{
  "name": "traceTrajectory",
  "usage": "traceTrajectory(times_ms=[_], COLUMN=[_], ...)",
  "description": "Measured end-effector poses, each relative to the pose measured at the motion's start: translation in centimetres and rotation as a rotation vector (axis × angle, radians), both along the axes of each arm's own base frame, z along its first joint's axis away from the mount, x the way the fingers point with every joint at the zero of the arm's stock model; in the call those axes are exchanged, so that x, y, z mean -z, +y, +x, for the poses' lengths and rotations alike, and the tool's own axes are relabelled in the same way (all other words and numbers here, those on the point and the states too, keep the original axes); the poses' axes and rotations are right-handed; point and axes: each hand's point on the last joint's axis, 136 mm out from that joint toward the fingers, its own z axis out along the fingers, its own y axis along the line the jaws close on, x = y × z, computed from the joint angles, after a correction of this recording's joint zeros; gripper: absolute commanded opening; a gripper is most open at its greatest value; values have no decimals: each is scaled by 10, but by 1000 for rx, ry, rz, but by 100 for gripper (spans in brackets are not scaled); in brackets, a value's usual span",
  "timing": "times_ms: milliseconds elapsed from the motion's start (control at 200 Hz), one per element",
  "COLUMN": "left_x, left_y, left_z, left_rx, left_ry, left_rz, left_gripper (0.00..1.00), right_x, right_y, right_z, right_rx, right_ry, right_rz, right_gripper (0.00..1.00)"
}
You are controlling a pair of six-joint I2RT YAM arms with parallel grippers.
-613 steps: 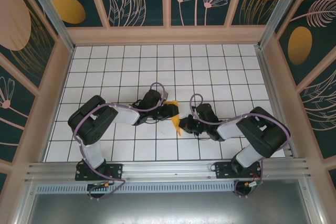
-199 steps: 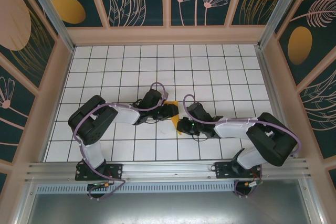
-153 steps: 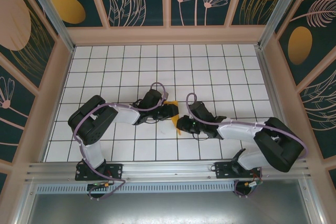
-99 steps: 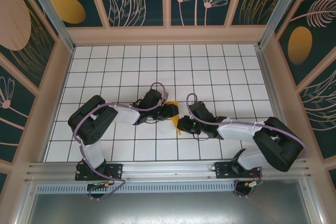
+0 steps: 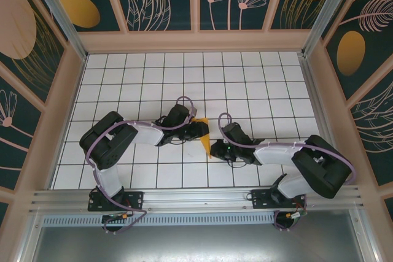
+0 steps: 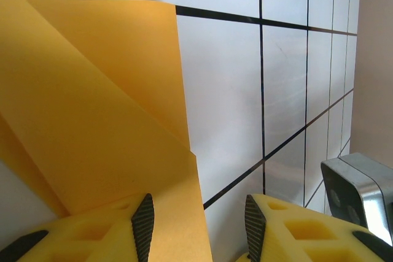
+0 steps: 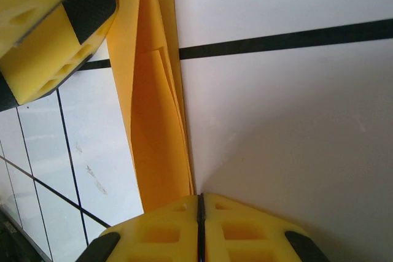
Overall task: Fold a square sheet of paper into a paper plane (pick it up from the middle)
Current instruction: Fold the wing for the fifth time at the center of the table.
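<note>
The square sheet of paper (image 5: 204,144) is a creased orange-yellow wedge on the white grid table, between my two grippers. My left gripper (image 5: 199,131) is at its far left side. In the left wrist view the left gripper (image 6: 198,216) is open, and the paper (image 6: 92,121) lies along the inside of the left pad (image 6: 143,225), well apart from the other pad. My right gripper (image 5: 215,150) is at the paper's right edge. In the right wrist view the right gripper (image 7: 198,198) is shut, pads touching. The folded layers (image 7: 156,121) run down behind its left finger, just beside the seam.
The left gripper's yellow and black finger (image 7: 55,32) stands at the paper's far end in the right wrist view. Beige walls (image 5: 195,41) with dark painted panels enclose the table (image 5: 245,84). An aluminium rail (image 5: 196,199) runs along the near edge.
The right arm's elbow and forearm have swung a little, and its gripper has edged slightly right and nearer while staying at the paper's right edge. Left arm and paper have not moved.
</note>
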Motion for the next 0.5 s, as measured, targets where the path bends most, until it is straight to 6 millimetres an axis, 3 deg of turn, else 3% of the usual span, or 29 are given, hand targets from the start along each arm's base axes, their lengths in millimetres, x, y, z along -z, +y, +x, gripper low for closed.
traceTrajectory(times_ms=[215,395,500], left_x=[0,0,0], left_y=[0,0,0], left_z=[0,0,0], left_rx=[0,0,0], left_ry=[0,0,1], left_rz=[0,0,1], left_gripper=[46,46,46], right_x=[-4,-32,-35], right_y=[-6,-5,-2], right_z=[2,10,11], right_rx=[25,42,39], right_ry=[-15,-86,-96], right_rz=[-23,34,52], right_gripper=[14,21,26])
